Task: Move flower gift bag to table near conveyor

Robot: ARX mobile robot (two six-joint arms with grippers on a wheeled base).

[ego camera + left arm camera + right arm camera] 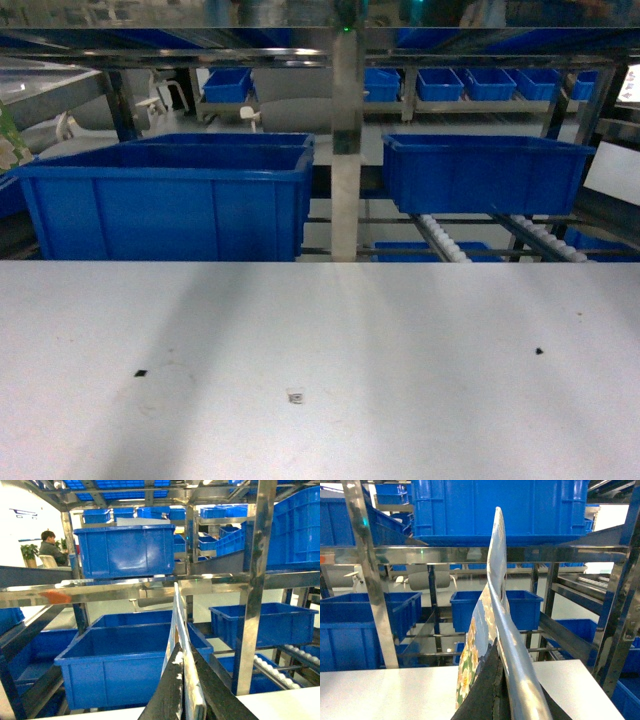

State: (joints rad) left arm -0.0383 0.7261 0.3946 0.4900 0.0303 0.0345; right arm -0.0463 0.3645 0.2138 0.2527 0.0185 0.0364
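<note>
Evidently each hand pinches the flower gift bag: the right hand [495, 692] at the lower centre of its frame, the left hand [187, 687] likewise, the bag [492, 610] rising edge-on above the desk [385, 690], with the conveyor [440, 240] beyond.

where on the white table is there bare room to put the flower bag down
The wide white tabletop is bare except for small black specks and a small sticker. Free patches lie left of the sticker, between it and the right speck, and along the far edge. Beyond that edge it is crowded: large blue plastic bins and steel roller racking.
</note>
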